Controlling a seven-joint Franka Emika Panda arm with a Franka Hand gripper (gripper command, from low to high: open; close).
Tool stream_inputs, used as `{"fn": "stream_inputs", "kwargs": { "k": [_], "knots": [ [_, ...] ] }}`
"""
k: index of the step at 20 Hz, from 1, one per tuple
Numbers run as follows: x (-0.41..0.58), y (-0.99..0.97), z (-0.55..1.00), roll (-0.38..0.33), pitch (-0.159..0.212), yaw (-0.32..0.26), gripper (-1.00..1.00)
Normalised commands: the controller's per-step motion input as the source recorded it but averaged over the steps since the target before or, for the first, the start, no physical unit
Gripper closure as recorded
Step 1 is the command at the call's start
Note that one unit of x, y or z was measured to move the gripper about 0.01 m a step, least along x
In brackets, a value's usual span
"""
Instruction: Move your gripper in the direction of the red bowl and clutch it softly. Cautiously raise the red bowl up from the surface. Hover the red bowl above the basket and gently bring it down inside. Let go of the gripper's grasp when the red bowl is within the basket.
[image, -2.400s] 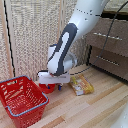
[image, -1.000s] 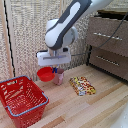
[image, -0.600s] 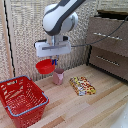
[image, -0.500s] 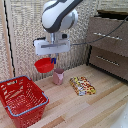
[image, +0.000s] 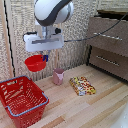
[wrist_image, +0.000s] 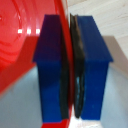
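Gripper: we see the gripper (image: 45, 57) clenched on the red bowl's rim; in the wrist view both blue fingers (wrist_image: 50, 65) press the thin red wall between them.
Red bowl: the red bowl (image: 35, 63) hangs in the air, clear of the floor, above the basket's far edge.
Basket: we find the basket (image: 30, 111) on the wooden floor at the exterior view's lower left.
Surroundings: a pink cup (image: 58, 76) stands just beyond the basket; a colourful packet (image: 82, 85) lies further to the exterior view's right; a wooden dresser (image: 109, 45) sits behind.
Obstructions: we note the cup below and beside the bowl, apart from it.
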Motion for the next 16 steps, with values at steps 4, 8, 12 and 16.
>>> {"fn": "stream_inputs", "kwargs": {
  "k": [4, 8, 12, 16],
  "knots": [
    [0.0, 0.77, -0.01, 0.0, 0.005, 0.069, 1.0],
    [0.081, 0.68, -0.26, -0.035, 0.0, 0.056, 1.0],
    [0.235, 0.44, -0.39, -0.017, 0.0, 0.066, 1.0],
    [0.283, 0.24, -0.42, -0.018, 0.0, 0.084, 1.0]
  ]
}}
